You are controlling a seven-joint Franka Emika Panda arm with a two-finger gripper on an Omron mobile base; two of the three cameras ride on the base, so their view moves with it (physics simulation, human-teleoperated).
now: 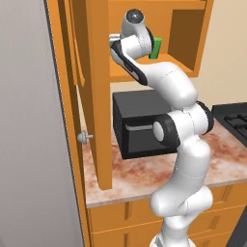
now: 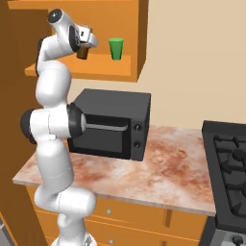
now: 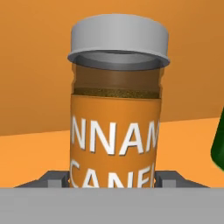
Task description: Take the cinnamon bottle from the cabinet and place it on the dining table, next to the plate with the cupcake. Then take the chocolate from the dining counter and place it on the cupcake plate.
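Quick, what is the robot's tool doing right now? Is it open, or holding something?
Tool: its fingers sit tight on either side of the cinnamon bottle, so it looks closed on it, up on the cabinet shelf.

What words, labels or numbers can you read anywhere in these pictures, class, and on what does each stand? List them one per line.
"NNAM": upper line of white letters on the orange label of the cinnamon bottle, cut off at both sides in the hand view.
"CANE": lower line on the same label, its bottom hidden.
The microwave has two knobs with no readable marks.
The green cup carries no text.
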